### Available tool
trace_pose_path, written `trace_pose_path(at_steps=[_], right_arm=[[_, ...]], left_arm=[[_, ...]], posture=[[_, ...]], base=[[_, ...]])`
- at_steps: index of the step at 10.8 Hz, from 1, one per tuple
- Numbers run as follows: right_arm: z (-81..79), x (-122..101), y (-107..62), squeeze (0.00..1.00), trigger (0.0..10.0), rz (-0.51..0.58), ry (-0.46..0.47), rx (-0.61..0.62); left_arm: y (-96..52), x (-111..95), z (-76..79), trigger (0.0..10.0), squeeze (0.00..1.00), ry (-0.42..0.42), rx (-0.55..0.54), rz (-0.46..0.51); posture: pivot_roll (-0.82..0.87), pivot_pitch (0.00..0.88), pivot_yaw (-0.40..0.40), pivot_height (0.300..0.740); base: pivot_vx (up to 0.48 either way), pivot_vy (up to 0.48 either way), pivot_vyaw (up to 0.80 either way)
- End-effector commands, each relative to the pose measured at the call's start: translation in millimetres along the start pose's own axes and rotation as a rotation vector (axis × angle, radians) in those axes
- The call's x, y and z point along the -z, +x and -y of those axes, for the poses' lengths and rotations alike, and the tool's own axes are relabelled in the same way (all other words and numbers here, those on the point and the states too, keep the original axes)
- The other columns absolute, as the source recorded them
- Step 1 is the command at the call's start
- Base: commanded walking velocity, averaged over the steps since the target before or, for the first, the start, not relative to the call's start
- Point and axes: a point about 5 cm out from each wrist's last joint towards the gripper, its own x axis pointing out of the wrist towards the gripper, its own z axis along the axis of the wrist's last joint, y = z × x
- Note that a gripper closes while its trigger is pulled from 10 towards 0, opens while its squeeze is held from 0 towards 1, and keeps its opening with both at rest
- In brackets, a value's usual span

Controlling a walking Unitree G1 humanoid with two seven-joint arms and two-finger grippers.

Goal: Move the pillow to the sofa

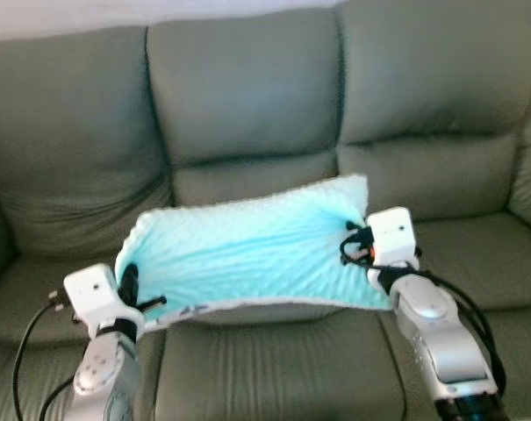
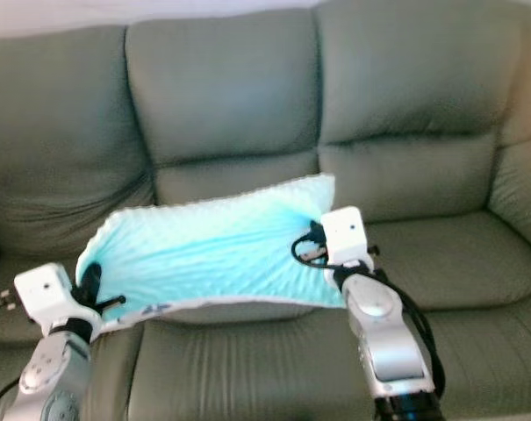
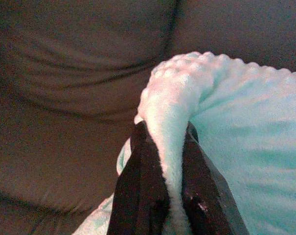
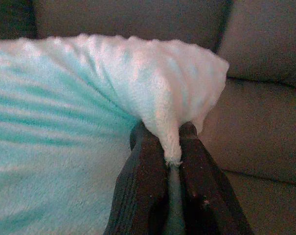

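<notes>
A light turquoise, bumpy-textured pillow point(image 1: 247, 250) is stretched flat between my two arms, over the middle seat of the grey-green sofa point(image 1: 247, 114). My left gripper point(image 1: 129, 285) is shut on the pillow's left edge; in the left wrist view its black fingers point(image 3: 143, 191) pinch a fold of the pillow point(image 3: 245, 147). My right gripper point(image 1: 355, 235) is shut on the pillow's right corner, and the right wrist view shows its fingers point(image 4: 145, 186) clamped on the fabric point(image 4: 64, 122). The pillow hangs above the seat.
The sofa has three seats with tall back cushions point(image 2: 221, 88). The left seat cushion point(image 1: 37, 298) and right seat cushion point(image 1: 484, 254) lie on either side of the pillow. The front seat edge point(image 1: 274, 368) is near my arms.
</notes>
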Motion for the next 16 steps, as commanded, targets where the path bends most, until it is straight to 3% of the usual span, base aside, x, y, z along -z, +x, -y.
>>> trace_pose_path(at_steps=[1, 4, 6, 9, 10, 13, 15, 16], right_arm=[[6.8, -2, -1.2, 0.0, 10.0, 0.0, -0.006, 0.036], [0.2, 21, -2.8, 0.0, 10.0, -0.096, 0.054, 0.004], [13.5, 50, -0.9, 0.0, 10.0, -0.252, 0.083, 0.119], [29.0, 73, -13.2, 0.0, 10.0, -0.326, 0.042, 0.227], [26.3, 73, -13.1, 0.0, 10.0, -0.303, 0.027, 0.243], [22.9, 62, -3.9, 0.0, 10.0, -0.209, -0.007, 0.27], [17.3, 52, 9.6, 0.0, 10.0, -0.137, 0.087, 0.224], [14.9, 43, 17.4, 0.0, 10.0, -0.077, 0.027, 0.205]], left_arm=[[-2.5, 5, -16.5, 10.0, 0.0, 0.023, -0.064, -0.039], [1.4, 30, -3.4, 10.0, 0.0, 0.089, 0.08, -0.184], [11.5, 44, 1.2, 10.0, 0.0, 0.162, 0.171, -0.231], [31.0, 58, 12.1, 10.0, 0.0, 0.241, 0.232, -0.254], [40.3, 61, 24.0, 10.0, 0.0, 0.283, 0.254, -0.238], [58.6, 50, 37.9, 10.0, 0.0, 0.275, 0.24, -0.17], [67.8, 41, 32.5, 10.0, 0.0, 0.242, 0.165, -0.116], [73.5, 34, 27.8, 10.0, 0.0, 0.221, 0.118, -0.091]], posture=[[-0.23, 0.087, 0.09, 0.74], [-0.23, 0.097, 0.098, 0.74], [-0.26, 0.131, 0.119, 0.74], [-0.26, 0.191, 0.157, 0.74], [-0.25, 0.232, 0.172, 0.74], [-0.23, 0.312, 0.211, 0.74], [-0.22, 0.347, 0.23, 0.74], [-0.2, 0.362, 0.231, 0.74]], base=[[0.0, 0.0, 0.0], [0.0, 0.0, 0.0], [0.0, 0.0, 0.0], [0.0, 0.0, 0.0], [0.0, 0.0, 0.0], [0.0, 0.0, 0.0], [0.0, 0.0, 0.0], [0.0, 0.0, 0.0]])
